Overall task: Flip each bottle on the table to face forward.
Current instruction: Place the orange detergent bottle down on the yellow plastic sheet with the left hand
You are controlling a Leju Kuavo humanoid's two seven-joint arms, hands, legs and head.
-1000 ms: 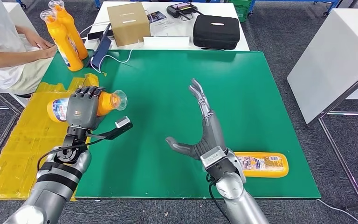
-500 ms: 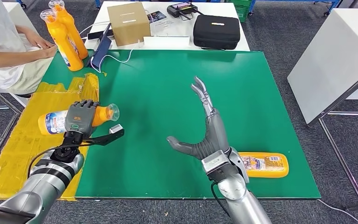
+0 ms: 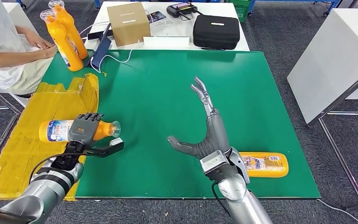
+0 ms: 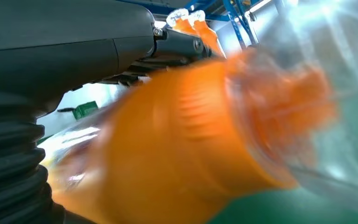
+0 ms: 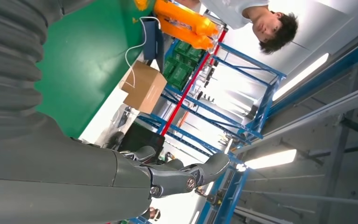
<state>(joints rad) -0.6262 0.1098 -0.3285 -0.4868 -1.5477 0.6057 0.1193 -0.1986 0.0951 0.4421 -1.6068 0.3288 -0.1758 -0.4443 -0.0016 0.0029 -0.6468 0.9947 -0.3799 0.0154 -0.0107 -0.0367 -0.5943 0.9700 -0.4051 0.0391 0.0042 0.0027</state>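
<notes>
My left hand (image 3: 85, 129) grips an orange bottle (image 3: 56, 130) lying sideways, its clear cap (image 3: 115, 127) pointing right, over the left edge of the green table (image 3: 158, 93). The same bottle (image 4: 177, 149) fills the left wrist view, blurred, under the hand's dark fingers (image 4: 177, 44). My right hand (image 3: 206, 133) is held up open over the table's middle front, fingers spread, thumb out to the left, holding nothing. A second orange bottle (image 3: 264, 164) lies flat near the front right edge, just right of my right wrist. Two orange bottles (image 3: 66, 35) stand upright at the far left corner.
A person (image 3: 9, 42) sits at the far left beside the upright bottles. Yellow sheeting (image 3: 23, 140) hangs off the table's left side. Behind the green table a white table holds a cardboard box (image 3: 128, 23), a black case (image 3: 216, 31) and cables. A white cabinet (image 3: 335, 56) stands right.
My left hand has carried its bottle down and toward me, to the table's left edge. The right hand has barely moved.
</notes>
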